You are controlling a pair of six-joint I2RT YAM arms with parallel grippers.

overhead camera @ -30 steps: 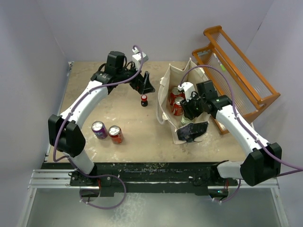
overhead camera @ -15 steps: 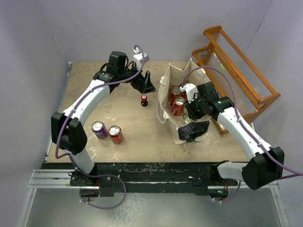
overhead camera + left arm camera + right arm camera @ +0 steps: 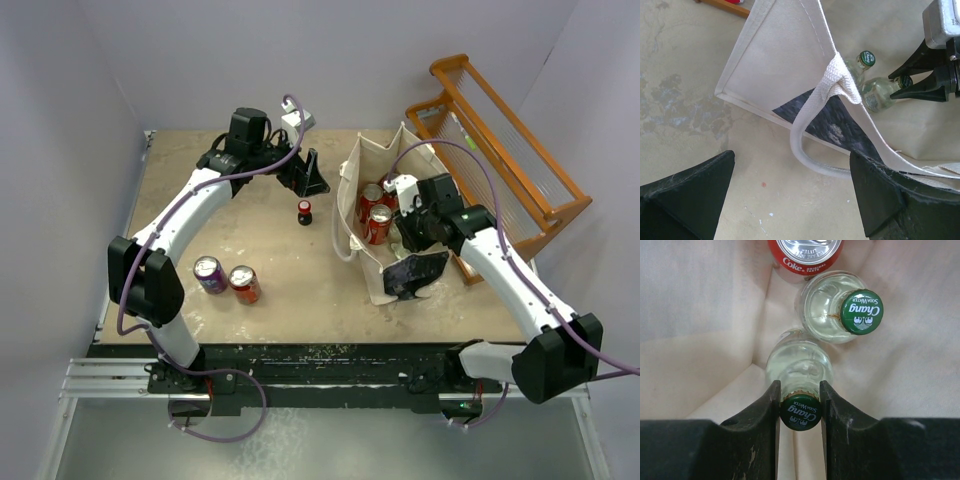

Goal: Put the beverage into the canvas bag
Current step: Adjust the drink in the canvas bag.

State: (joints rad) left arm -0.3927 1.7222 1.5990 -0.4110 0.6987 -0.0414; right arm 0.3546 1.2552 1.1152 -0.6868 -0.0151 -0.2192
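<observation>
The beverage [image 3: 799, 365] is a clear glass soda-water bottle with a green cap, standing upright inside the cream canvas bag [image 3: 352, 180]. My right gripper [image 3: 800, 410] is shut on its cap, one finger on each side. In the top view the right gripper [image 3: 405, 225] is down in the bag's open mouth. A second green-capped bottle [image 3: 840, 315] and a red Coke can [image 3: 805, 252] stand just beyond the held one. My left gripper [image 3: 792, 200] hangs open over bare table beside the bag's loop handle [image 3: 805, 145], holding nothing.
An orange wooden rack [image 3: 500, 150] stands at the back right behind the bag. A small dark bottle with a red cap [image 3: 304, 211] stands left of the bag. A purple can [image 3: 209, 273] and a red can [image 3: 244, 284] stand near the table's front left.
The right gripper's jaws have closed onto the bottle cap inside the bag, and that arm has shifted slightly right. The left arm has barely moved and stays open.
</observation>
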